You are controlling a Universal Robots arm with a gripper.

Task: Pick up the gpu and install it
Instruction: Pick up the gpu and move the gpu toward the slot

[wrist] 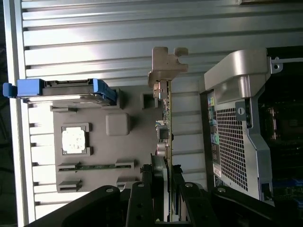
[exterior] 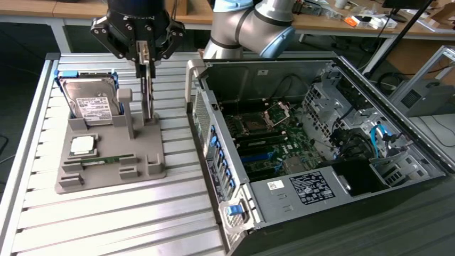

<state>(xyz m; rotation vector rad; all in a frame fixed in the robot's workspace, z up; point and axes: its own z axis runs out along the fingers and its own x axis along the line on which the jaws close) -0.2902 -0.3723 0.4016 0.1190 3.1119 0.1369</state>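
The hand (exterior: 144, 60) is hanging over the grey holder (exterior: 146, 160) on the slatted tabletop (exterior: 106, 218), its upper body and the arm being cut off by the picture's edge. Its fingers are standing partly closed and pinching the top edge of the gpu (exterior: 148, 93), which is standing upright and showing only as a thin dark strip, its broad face turned out of sight. The card's lower end is reaching down to the holder's slot beside a grey post; whether it is seated there or just clear is hard to make out.

In the wrist view the hand (wrist: 165, 184) is gripping the gpu (wrist: 167, 118) from both sides, hiding the near end of the card.

On the same holder, toward the exterior view's left, a hard drive (exterior: 91, 101) is leaning in its cradle. The open computer case (exterior: 306, 186) is lying just beside the holder, toward the exterior view's right.
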